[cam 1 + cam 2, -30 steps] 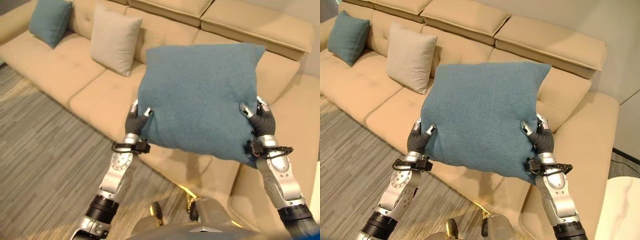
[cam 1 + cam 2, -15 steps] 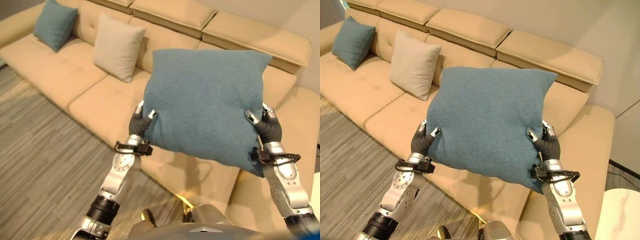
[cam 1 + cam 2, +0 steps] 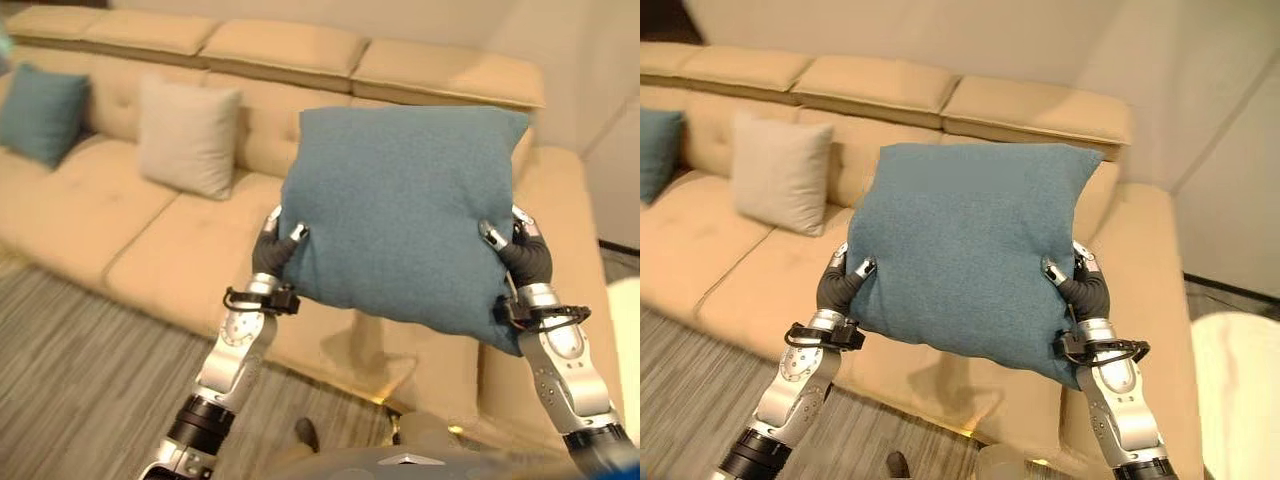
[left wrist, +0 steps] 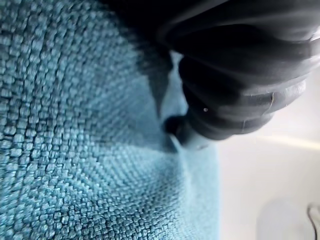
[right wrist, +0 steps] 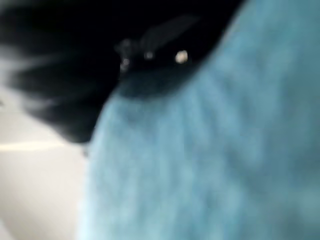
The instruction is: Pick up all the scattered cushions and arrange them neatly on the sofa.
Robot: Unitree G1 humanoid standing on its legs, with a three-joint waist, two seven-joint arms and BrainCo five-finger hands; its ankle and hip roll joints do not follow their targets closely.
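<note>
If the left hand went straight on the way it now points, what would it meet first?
The left hand grips the blue cushion's edge, as does the right hand. It points up and forward, so past the cushion it would probably meet the sofa's backrest, though depth is unclear.

We see a long tan sofa [image 3: 150, 230] running across the room, its seat split into wide tufted sections and its backrest topped by a row of padded headrest blocks [image 3: 870, 85]. At the right end the sofa turns toward us into a chaise section [image 3: 1150, 300]. Behind it stands a plain pale wall [image 3: 970, 35], and a second wall [image 3: 1230, 190] meets it at a corner on the right. The floor [image 3: 70, 400] in front of the sofa is grey, with fine streaks like woven carpet or wood grain. At the far right edge we make out a pale, rounded surface [image 3: 1240, 390] low down, possibly a small table
</note>
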